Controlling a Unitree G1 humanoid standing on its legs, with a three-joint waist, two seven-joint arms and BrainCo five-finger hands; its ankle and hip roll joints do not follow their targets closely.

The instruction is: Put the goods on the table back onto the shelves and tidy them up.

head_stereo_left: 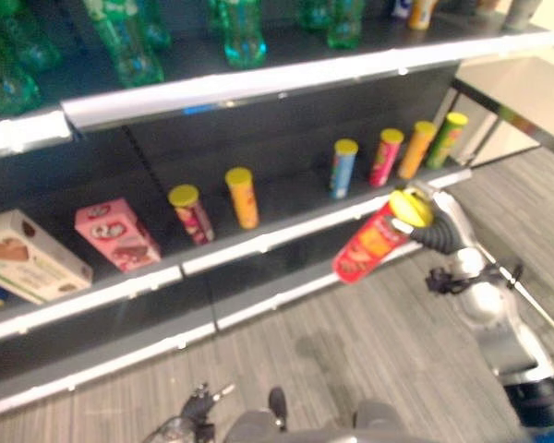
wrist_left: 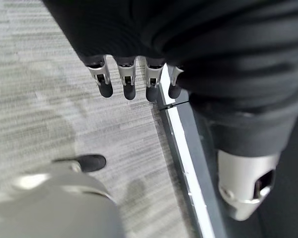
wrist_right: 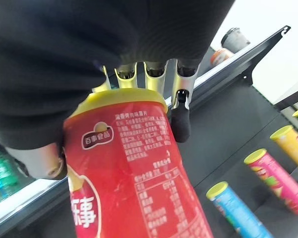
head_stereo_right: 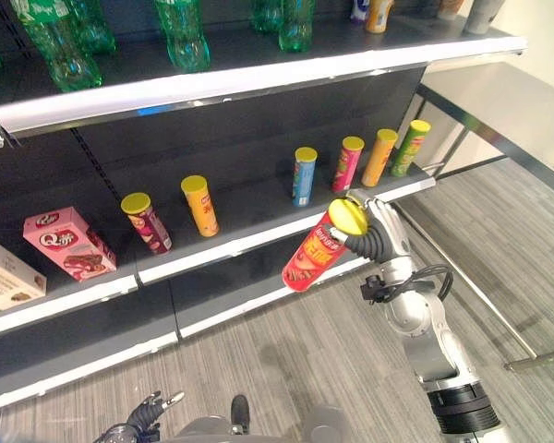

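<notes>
Your right hand (head_stereo_right: 374, 235) is curled round the yellow-lidded end of a red crisp can (head_stereo_right: 312, 255), held tilted just in front of the middle shelf (head_stereo_right: 258, 242). Six cans already stand there; this one is not yet placed. Your left hand (wrist_left: 134, 82) hangs relaxed, holding nothing, over the floor (wrist_left: 49, 99).

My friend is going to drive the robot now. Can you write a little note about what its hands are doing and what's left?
Right hand: fingers curled round the red chip can, held tilted in front of the middle shelf.
Left hand: holds nothing, fingers relaxed, low above the floor.
Done: six cans stand on that shelf, four of them in a row at its right end.
Left: stand the red can on the shelf.
</notes>
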